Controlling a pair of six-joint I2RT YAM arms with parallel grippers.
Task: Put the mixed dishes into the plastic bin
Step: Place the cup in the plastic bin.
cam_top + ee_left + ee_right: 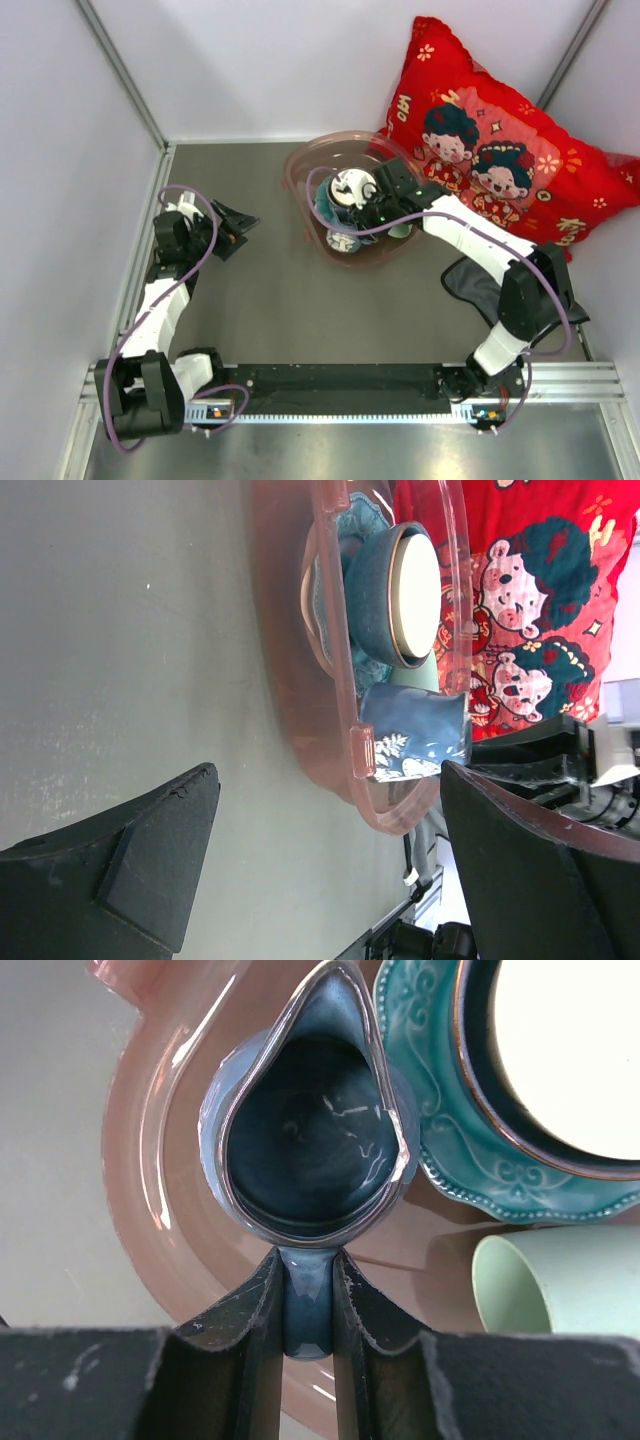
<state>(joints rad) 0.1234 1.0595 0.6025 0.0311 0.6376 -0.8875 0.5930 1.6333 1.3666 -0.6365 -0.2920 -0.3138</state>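
The plastic bin (140, 1160) is translucent pink. In it, the small blue mug (310, 1140) is glossy, dark navy inside and paler blue outside with a white fern print; the scalloped plate (440, 1160) is teal with raised scrollwork; the blue bowl (372, 590) shows cream-white within; the cup (565, 1285) is pale green. The pillow (520, 150) is red with cartoon children and blossoms

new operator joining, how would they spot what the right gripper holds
Find the pink plastic bin beside the red pillow. Inside, the right gripper pinches a small blue mug by its handle. Only its rim narrows to a spout.
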